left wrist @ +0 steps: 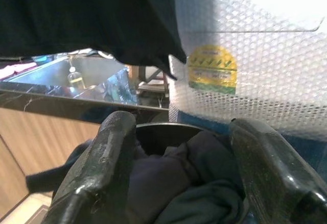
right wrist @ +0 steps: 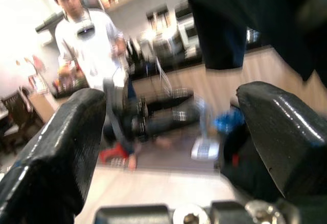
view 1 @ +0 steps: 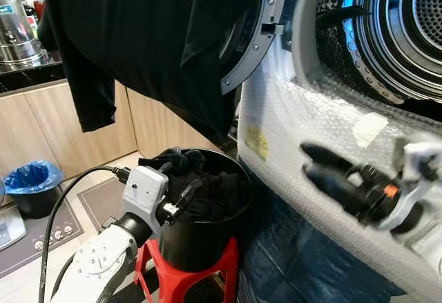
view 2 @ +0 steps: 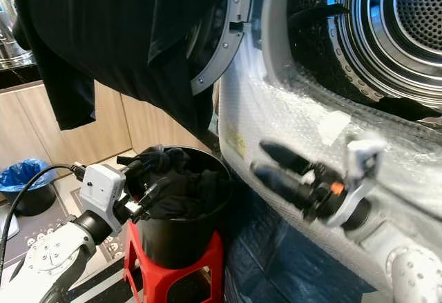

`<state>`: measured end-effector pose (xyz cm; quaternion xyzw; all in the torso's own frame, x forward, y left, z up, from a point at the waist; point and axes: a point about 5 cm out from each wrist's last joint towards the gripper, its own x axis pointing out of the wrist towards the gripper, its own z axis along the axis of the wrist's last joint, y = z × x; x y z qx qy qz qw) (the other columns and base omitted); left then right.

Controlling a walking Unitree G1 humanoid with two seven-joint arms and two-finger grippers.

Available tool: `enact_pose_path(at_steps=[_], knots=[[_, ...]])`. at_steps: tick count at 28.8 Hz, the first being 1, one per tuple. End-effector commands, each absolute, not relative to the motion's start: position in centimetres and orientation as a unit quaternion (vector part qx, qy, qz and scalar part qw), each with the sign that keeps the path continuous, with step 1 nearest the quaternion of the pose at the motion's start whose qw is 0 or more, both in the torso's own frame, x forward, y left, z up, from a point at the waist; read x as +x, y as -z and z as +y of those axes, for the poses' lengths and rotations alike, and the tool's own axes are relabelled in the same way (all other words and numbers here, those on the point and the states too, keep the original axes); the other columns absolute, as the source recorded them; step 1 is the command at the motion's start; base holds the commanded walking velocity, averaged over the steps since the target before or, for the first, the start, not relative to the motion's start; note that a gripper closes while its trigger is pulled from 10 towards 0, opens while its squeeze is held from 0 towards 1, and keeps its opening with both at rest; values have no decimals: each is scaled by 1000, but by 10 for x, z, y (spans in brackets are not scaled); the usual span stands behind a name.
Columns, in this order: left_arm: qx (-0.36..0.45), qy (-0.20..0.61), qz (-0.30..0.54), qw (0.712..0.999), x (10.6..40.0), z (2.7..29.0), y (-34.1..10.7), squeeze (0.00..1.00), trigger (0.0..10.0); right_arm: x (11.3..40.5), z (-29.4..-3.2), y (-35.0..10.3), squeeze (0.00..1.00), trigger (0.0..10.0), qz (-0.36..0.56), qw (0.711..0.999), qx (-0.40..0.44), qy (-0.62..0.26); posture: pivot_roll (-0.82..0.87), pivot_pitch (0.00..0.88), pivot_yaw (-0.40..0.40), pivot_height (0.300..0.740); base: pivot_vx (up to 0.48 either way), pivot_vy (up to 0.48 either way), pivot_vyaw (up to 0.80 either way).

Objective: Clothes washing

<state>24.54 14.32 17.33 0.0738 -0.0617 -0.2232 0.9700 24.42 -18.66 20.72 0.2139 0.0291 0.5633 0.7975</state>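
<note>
A black bucket point(view 1: 200, 241) full of dark clothes point(view 1: 217, 192) stands on a red stool point(view 1: 224, 268) beside the washing machine. My left gripper point(view 1: 188, 172) is at the bucket's near rim, open, its fingers point(left wrist: 110, 163) straddling the top of the pile. A large black garment point(view 1: 152, 34) hangs down from above, over the open washer door point(view 1: 257, 37). To the right, my right gripper point(view 1: 305, 161) is open with nothing between its fingers. It hovers in front of the bubble-wrapped washer front point(view 1: 290, 123), below the drum opening point(view 1: 407, 27).
Wooden cabinets run along the left, with a steel urn point(view 1: 14, 27) on the counter and a blue-lined bin point(view 1: 31, 179) on the floor. A scale point(view 1: 10, 227) lies near the bin. A person in a white shirt point(right wrist: 87, 40) stands across the room.
</note>
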Motion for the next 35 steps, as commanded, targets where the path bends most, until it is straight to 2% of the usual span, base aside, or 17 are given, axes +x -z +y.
enact_pose_path(at_steps=[1,6,14,23,28,33,35], knots=[[81,226,-58,969,245,142,-170,0,10000,244,-188,-206,0,10000,35,801,199,-564,51,0,-74,740,0,0,0],[78,213,-38,973,246,148,-155,0,10000,241,-189,-171,0,10000,97,810,176,-550,54,0,-76,740,0,0,0],[69,180,0,981,248,160,-131,0,10000,241,-189,-144,0,10000,145,833,136,-517,52,0,-82,740,0,0,0],[81,150,34,985,261,173,-106,0,10000,242,-183,-134,0,10000,143,844,114,-504,42,0,-85,740,0,0,0],[70,114,25,991,267,184,-108,0,10000,242,-179,-133,0,10000,135,852,106,-494,31,0,-77,740,0,0,0],[59,64,9,996,263,202,-111,0,10000,246,-182,-135,0,10000,116,874,101,-460,27,0,-73,740,0,0,0],[57,26,7,998,262,217,-111,0,10000,251,-184,-137,0,10000,104,886,96,-442,33,0,-77,740,0,0,0]])
